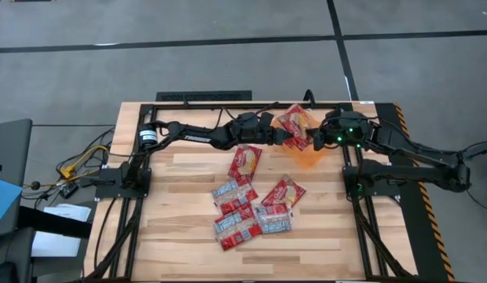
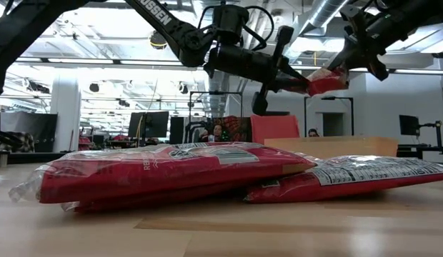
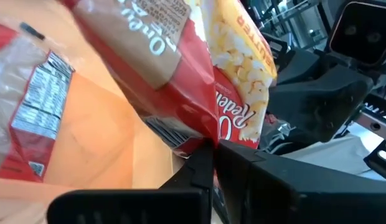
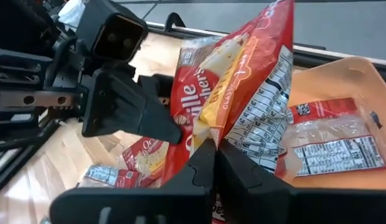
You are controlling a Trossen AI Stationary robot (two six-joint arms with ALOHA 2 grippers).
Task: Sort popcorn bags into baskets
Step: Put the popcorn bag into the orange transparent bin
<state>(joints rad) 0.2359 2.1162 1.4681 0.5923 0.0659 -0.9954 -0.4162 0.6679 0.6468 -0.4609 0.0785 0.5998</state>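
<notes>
One red, cream-panelled popcorn bag (image 1: 294,126) hangs in the air over the orange basket (image 1: 308,157) near the table's far edge. My left gripper (image 1: 273,135) is at its left side and my right gripper (image 1: 318,140) at its right, both shut on it. In the low view the bag (image 2: 326,81) is well above the table. Another bag (image 4: 330,142) lies flat inside the basket (image 4: 342,81). Several more bags (image 1: 251,200) lie flat on the table's middle, partly overlapping. My left gripper pinches the bag's red edge (image 3: 204,138) between its two fingers, coming level from the table's left. The bag is lifted clear and tilted above the basket. My right gripper pinches the same bag at its opposite red edge (image 4: 202,134), coming from the table's right. The bag stands up past the fingers, clear of the basket.
The loose bags (image 2: 171,171) fill the table's middle toward the near edge. A black frame (image 1: 204,97) runs along the far edge and both arm bases stand at the sides. Bare wood shows to the left and right of the pile.
</notes>
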